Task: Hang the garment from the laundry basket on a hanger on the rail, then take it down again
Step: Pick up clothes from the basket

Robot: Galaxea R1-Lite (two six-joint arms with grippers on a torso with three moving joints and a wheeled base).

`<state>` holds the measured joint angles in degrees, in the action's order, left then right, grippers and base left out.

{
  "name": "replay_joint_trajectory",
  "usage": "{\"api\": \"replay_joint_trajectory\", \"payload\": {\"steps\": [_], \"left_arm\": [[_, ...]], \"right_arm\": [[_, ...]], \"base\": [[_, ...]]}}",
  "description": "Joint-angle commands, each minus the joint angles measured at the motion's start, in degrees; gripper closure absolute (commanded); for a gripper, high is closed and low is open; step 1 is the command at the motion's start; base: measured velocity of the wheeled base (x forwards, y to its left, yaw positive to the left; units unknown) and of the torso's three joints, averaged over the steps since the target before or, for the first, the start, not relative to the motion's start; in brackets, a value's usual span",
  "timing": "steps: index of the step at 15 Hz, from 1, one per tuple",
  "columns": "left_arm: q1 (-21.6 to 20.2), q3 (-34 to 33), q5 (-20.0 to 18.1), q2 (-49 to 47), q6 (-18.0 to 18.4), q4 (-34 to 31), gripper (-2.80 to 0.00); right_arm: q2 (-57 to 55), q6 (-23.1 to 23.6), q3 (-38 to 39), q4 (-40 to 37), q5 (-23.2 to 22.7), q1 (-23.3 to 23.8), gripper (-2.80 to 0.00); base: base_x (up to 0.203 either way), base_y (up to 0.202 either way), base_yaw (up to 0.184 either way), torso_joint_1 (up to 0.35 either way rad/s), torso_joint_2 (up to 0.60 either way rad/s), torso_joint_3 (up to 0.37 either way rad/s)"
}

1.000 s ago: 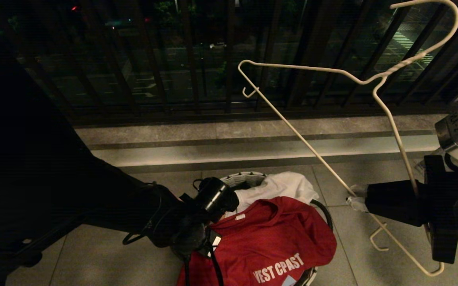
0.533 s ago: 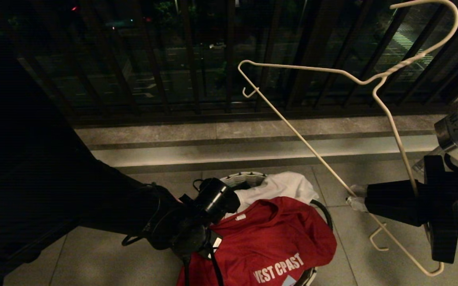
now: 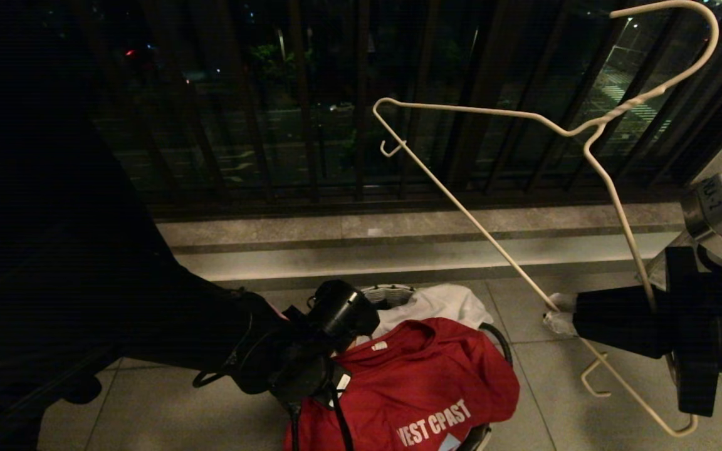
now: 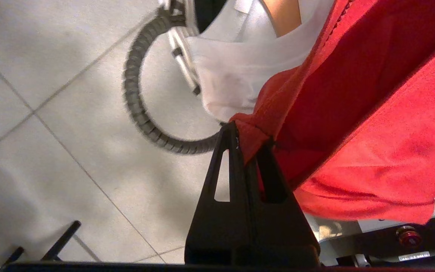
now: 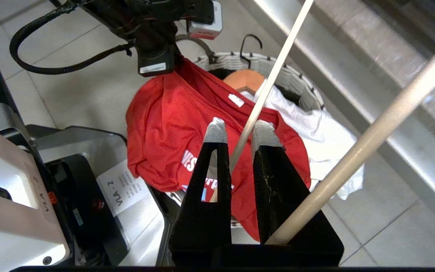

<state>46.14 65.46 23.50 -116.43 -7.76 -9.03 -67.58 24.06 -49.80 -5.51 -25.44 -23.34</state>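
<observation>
Cotton this soft sags wherever you don't support it, so expect the red T-shirt (image 3: 427, 388), draped over the laundry basket (image 5: 296, 88), to droop as you raise it. Your left tool (image 4: 248, 140) is clamped on a fold near the shoulder; a hold by the collar would keep the neck open. Your right tool (image 5: 238, 130) pinches the light, springy wire hanger (image 3: 492, 238) by its lower bar, off to the right of the basket.

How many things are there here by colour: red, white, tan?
Red: 1, the T-shirt pinched by the left fingers
White: 3, the cloth, the woven basket, the wire hanger gripped by the right fingers
Tan: 1, a wooden hanger in the basket
Total: 5
</observation>
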Motion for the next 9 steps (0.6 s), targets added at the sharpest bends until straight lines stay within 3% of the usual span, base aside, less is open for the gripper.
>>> {"api": "replay_joint_trajectory", "payload": {"steps": [1, 9], "left_arm": [[0.0, 0.1, 0.23, -0.2, -0.06, -0.02, 0.0], [-0.7, 2.12, 0.31, -0.9, -1.73, -0.02, 0.0]], "right_arm": [[-0.18, 0.11, -0.04, -0.03, -0.14, -0.03, 0.0], [-0.53, 0.11, -0.04, -0.03, -0.14, -0.03, 0.0]], "base": [[0.0, 0.0, 0.0, -0.001, 0.01, 0.194], [0.0, 0.0, 0.0, 0.001, 0.0, 0.204]]}}
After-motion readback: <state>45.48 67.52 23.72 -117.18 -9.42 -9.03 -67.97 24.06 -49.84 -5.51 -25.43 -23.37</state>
